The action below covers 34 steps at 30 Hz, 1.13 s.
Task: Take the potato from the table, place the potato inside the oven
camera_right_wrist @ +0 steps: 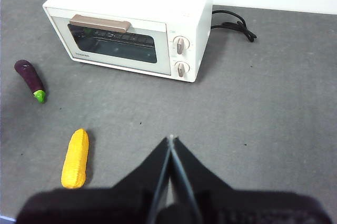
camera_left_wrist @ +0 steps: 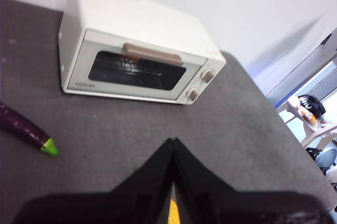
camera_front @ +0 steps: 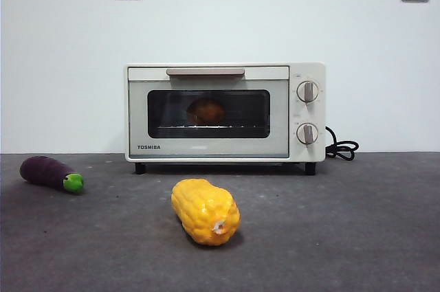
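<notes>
Front on, we see the potato (camera_front: 205,111) on the rack inside the closed Toshiba oven (camera_front: 224,113), so the task looks done; left gripper (camera_left_wrist: 173,142) pinched empty; right gripper (camera_right_wrist: 171,138) likewise, both clear above the table (camera_right_wrist: 274,108)

Matte textured table (camera_front: 357,237), glossy glass-fronted oven (camera_front: 206,113) (smooth cream casing)

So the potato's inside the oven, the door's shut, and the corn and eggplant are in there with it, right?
Not quite. The potato is inside the oven with the door shut, but the corn and eggplant lie on the table in front of it, as the front view shows.
</notes>
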Each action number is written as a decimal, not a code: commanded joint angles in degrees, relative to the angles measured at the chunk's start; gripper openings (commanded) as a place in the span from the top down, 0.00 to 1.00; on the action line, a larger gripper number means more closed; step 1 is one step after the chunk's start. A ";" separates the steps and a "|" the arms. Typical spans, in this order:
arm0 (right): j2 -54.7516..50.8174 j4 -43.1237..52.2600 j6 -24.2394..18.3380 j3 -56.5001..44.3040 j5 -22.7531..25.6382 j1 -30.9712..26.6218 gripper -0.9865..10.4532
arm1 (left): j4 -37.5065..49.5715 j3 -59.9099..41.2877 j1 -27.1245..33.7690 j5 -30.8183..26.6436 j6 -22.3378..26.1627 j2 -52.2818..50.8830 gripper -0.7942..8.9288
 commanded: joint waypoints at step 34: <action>0.22 -1.16 -0.37 -0.35 -0.04 0.07 0.91 | 47.17 -58.07 0.11 -23.32 16.06 -17.09 0.92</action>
